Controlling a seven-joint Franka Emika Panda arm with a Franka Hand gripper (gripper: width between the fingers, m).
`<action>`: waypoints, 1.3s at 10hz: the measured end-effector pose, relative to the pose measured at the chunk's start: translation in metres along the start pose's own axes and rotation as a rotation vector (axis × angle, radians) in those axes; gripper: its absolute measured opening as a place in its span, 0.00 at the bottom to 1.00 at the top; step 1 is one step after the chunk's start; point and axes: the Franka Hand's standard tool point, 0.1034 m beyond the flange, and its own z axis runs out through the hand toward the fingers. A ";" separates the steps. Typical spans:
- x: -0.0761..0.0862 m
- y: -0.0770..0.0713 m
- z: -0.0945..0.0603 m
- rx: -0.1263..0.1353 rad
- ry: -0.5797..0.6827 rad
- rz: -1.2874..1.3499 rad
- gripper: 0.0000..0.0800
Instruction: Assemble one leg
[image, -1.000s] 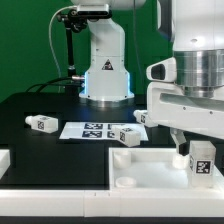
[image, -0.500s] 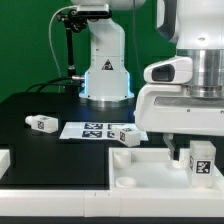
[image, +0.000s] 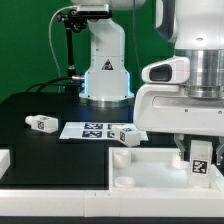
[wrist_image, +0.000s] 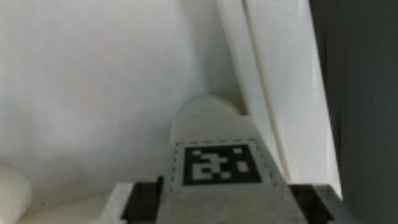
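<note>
My gripper (image: 200, 150) is shut on a leg (image: 201, 158), a small white block with a black-and-white tag. It holds the leg upright over the right end of the large white tray-like part (image: 150, 166). In the wrist view the leg (wrist_image: 222, 150) runs out from between the dark fingers (wrist_image: 151, 200) of the gripper (wrist_image: 222, 205), its far end touching or just above the white part near a corner. Two more legs lie on the black table: one (image: 41, 123) at the exterior view's left, one (image: 127, 136) by the marker board.
The marker board (image: 92, 129) lies flat mid-table. The robot base (image: 105, 75) stands behind it. Another tagged block (image: 141, 118) is hidden behind my arm. A white piece (image: 4, 160) sits at the exterior view's left edge. A white rail runs along the front.
The arm's body has shifted slightly toward the exterior view's left. The held leg stays in nearly the same place over the tray-like part.
</note>
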 end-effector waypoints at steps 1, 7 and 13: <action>0.000 0.001 0.000 -0.001 -0.001 0.044 0.35; 0.007 0.036 -0.003 -0.079 -0.017 0.546 0.36; 0.024 0.071 -0.012 -0.130 0.050 0.932 0.36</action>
